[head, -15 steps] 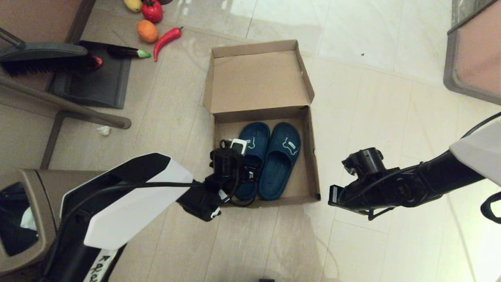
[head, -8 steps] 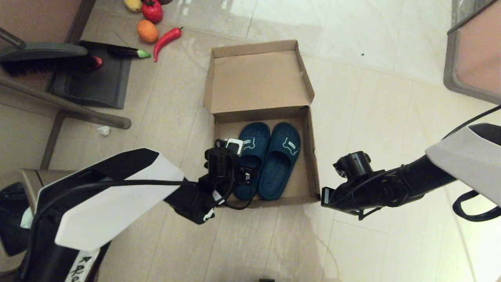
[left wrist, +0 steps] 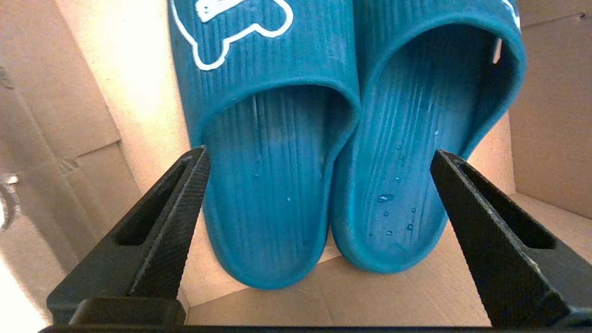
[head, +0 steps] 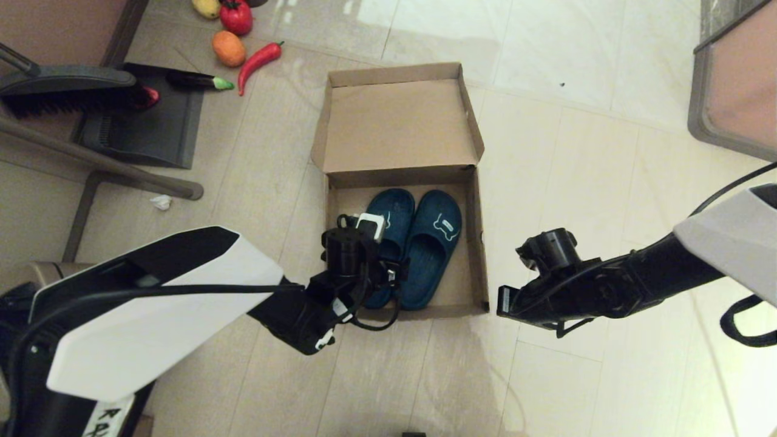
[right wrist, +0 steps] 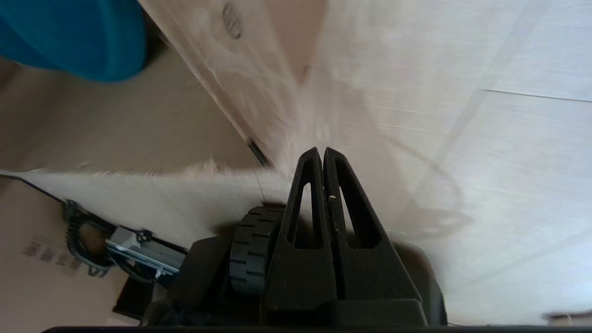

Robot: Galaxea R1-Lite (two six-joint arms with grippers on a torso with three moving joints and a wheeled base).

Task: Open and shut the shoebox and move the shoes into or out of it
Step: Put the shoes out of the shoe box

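Both shoes (head: 419,246) lie side by side inside the open shoebox (head: 400,127) on the floor. The left gripper (left wrist: 319,162) hangs spread wide over their heels, seemingly not touching. The right gripper (right wrist: 323,155), pinched empty, hovers outside the box's near right corner.

The left arm reached forward and inward from the lower left, its wrist bent downward. The left gripper (left wrist: 319,173) pointed down, its two black fingers (left wrist: 171,217) spread wide apart. The right arm stretched in from the right edge, held roughly level. The right gripper (right wrist: 322,155) had its fingers pressed together, tips touching, holding nothing.
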